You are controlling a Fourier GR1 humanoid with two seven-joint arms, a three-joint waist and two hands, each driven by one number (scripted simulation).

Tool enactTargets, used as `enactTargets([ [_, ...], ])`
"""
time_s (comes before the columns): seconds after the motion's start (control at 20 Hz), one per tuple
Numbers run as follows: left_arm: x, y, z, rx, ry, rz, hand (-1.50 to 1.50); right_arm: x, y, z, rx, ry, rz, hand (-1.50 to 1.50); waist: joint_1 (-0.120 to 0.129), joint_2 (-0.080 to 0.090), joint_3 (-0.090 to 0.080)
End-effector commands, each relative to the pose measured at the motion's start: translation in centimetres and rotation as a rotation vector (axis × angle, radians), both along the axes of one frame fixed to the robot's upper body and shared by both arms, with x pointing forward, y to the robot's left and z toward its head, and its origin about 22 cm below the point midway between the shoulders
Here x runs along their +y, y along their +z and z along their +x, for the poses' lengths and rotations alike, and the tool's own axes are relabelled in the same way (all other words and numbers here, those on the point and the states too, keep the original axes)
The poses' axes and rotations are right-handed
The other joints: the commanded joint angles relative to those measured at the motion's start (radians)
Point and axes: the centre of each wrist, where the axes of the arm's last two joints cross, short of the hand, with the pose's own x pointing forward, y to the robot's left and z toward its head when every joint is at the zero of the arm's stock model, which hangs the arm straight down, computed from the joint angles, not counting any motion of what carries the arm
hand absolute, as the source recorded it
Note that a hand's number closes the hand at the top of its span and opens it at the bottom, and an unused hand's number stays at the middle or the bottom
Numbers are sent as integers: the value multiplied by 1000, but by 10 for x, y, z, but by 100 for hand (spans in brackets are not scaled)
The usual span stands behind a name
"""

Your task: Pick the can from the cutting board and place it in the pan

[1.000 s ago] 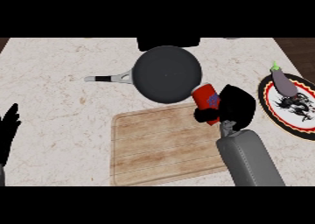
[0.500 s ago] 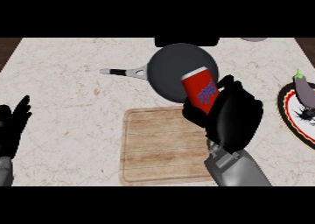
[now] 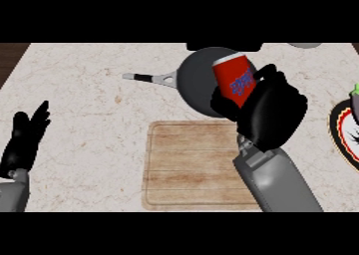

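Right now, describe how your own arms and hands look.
Both hands are matte black, with jointed fingers and a thumb. The right hand sits on a smooth grey cylindrical forearm with a lighter grey wrist band. The left hand joins a grey forearm bearing faint dark markings. No cables or sleeves show.

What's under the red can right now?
The red can, held by the right hand, shows over the dark pan. The can and hand cover part of the pan's inside, so that part stays unseen.
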Motion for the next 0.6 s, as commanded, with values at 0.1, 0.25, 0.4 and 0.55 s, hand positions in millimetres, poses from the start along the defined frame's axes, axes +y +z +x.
enactTargets([
  [0.1, 7, 2, 2, -19, -1, 18, 0, -17, 12, 40, -75, -186, 249, 150, 12, 8, 1],
  [0.25, -13, 3, 10, -7, -13, 1, 0, -34, -9, 59, -64, -193, 273, 150, 11, 11, 2],
  [0.4, -1, 10, 8, -20, -10, 14, 0, -50, -26, 78, -28, -232, 318, 150, 28, 16, 3],
  [0.55, 2, 9, 4, -22, -28, 7, 0, -58, -47, 90, -29, -234, 346, 150, 34, 15, 2],
])
